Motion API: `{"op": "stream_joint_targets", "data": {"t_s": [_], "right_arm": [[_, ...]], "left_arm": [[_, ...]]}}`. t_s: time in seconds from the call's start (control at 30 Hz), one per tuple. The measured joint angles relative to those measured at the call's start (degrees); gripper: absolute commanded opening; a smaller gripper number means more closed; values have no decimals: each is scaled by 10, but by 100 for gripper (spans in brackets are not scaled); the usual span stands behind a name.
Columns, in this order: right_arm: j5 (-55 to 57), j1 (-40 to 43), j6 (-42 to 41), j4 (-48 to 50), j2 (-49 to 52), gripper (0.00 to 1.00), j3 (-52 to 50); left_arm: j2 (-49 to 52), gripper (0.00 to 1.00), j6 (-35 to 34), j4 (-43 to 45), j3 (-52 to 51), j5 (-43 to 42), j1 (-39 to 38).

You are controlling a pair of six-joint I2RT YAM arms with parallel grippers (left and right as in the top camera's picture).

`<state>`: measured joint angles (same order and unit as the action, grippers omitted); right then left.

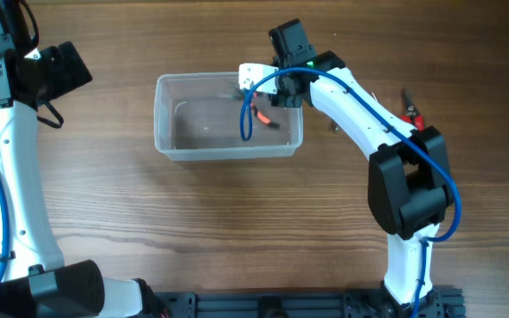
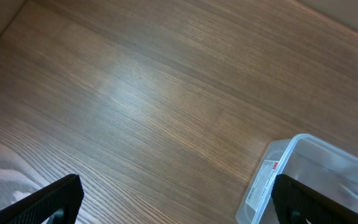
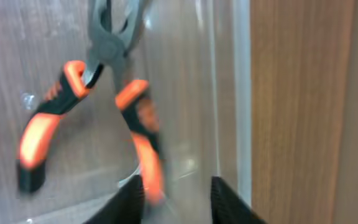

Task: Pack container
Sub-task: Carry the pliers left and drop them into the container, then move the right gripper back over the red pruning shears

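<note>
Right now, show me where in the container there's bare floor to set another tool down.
Bare: the left half of the container, between its left wall and the pliers. Also the table in front of the container, towards the near edge. Crowded: the container's right end, where the pliers are and the right arm hangs over the rim.

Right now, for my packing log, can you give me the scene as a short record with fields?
container: clear plastic tub on the wooden table
inside it: pliers with orange-and-black handles, at its right end, blurred
right gripper: open, over the container's right end, just behind the pliers
left gripper: open, empty, over bare table, apart from the container
outside: red-handled tool on the table, right of the container
</note>
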<state>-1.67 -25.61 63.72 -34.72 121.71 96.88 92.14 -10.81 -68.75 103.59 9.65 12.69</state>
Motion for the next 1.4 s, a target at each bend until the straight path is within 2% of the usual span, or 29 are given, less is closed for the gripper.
{"op": "stream_joint_targets", "data": {"t_s": [0.2, 0.3, 0.33, 0.5, 0.6, 0.77, 1.0, 1.2, 1.4], "right_arm": [[2, -1, -89, 46, -7, 54, 0], [12, -1, -152, 50, -34, 67, 0], [19, -1, -181, 49, -51, 72, 0], [49, 16, -342, 18, -181, 76, 0], [53, 74, -438, -33, -259, 86, 4], [49, 229, -563, -144, -272, 86, 10], [-3, 372, -634, -231, -138, 82, -10], [-32, 426, -644, -256, -43, 74, -16], [-32, 435, -636, -278, -17, 75, -19]], "left_arm": [[0, 100, 0, 0, 0, 0, 0], [0, 100, 0, 0, 0, 0, 0], [0, 100, 0, 0, 0, 0, 0], [0, 100, 0, 0, 0, 0, 0], [0, 100, 0, 0, 0, 0, 0], [0, 100, 0, 0, 0, 0, 0], [0, 100, 0, 0, 0, 0, 0], [0, 100, 0, 0, 0, 0, 0], [0, 100, 0, 0, 0, 0, 0]]}}
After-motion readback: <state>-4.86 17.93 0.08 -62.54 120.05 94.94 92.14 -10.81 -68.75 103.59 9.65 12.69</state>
